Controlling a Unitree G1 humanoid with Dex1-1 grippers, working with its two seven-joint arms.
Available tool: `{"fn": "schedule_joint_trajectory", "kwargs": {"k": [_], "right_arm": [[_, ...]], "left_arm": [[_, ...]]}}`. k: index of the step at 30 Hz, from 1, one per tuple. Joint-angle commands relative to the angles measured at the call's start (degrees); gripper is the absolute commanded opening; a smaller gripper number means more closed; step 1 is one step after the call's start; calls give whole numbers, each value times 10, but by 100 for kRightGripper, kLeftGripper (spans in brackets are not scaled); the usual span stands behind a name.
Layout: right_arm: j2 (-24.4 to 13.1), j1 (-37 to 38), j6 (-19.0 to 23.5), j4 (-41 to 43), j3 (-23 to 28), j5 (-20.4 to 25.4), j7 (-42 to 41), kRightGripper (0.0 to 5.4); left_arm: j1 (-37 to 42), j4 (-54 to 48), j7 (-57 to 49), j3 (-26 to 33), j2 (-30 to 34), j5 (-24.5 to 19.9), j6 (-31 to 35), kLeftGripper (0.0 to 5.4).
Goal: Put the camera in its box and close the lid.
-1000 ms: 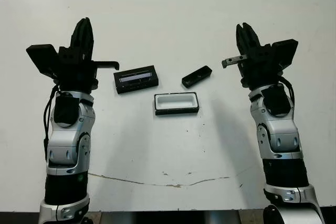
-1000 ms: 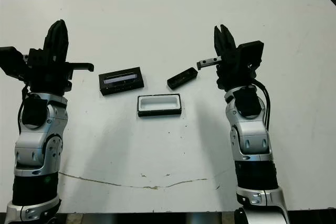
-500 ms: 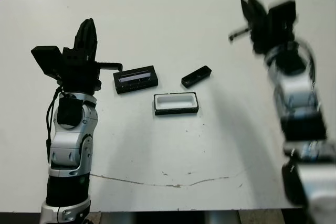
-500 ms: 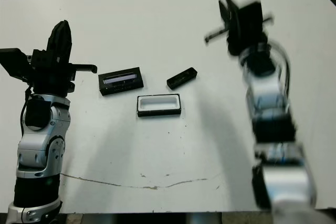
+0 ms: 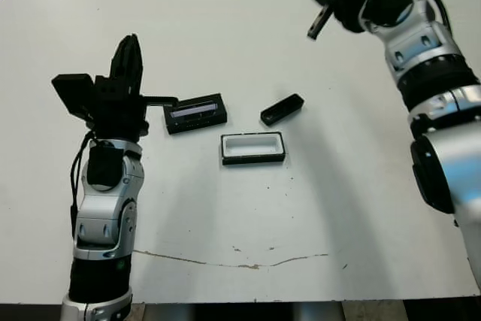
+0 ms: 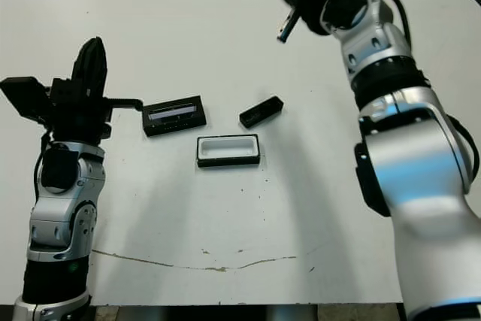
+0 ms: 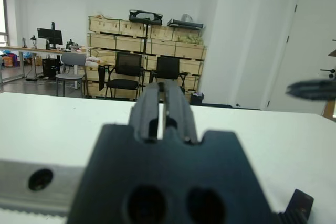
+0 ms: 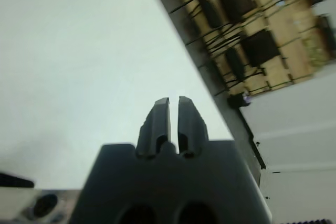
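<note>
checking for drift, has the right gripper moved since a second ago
Yes. The right gripper has swung away toward the table's far edge; a second ago it sat nearer the camera, which has stayed put.

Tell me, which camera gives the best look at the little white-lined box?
The left eye view shows the box best: whole, open, with its white lining visible, lying on the table. The right eye view shows it equally well. Neither wrist view shows it at all.

Silver jointed arms, black fingers (image 5: 126,54), black cables
</note>
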State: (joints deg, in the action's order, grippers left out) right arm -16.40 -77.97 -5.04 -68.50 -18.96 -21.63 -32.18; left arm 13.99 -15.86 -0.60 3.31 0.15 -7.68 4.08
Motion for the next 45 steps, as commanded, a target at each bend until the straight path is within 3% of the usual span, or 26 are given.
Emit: {"fn": "schedule_joint_trajectory", "kwargs": {"k": [1,7,45], "right_arm": [[23,1,12,-32,-21,-22,-19,0],[47,16,37,-52,-30,-39,-11,0],[103,68,14,-45,-54,-51,-81,0]], "left_arm": [[-13,2,-6,-2,-4,7,7,1],[-18,0,-7,-1,-7,3,7,1],[-18,14,-7,-1,-15,-3,-3,1]]}}
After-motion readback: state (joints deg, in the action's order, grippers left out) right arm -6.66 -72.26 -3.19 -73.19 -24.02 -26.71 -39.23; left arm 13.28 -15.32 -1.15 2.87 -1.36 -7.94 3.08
